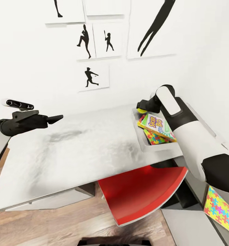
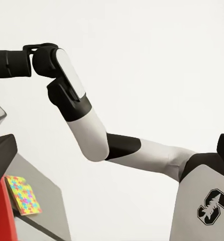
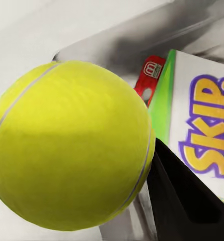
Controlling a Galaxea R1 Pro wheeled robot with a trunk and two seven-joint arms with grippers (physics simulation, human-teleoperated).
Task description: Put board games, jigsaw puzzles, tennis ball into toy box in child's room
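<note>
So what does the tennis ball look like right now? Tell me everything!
The tennis ball is bright yellow-green and fuzzy-looking, with a thin pale seam curving round it. It looks whole and round. The right gripper is holding it, with a dark finger pressed against its side. In the head view just a small yellow bit of it peeks out under the gripper, hanging over the far end of the toy box. Close in front of it is the Skip-Bo game box already lying in the toy box.

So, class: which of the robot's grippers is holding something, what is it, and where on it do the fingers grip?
The right gripper holds the tennis ball, fingers on opposite sides, above the toy box. The left gripper holds nothing.
</note>
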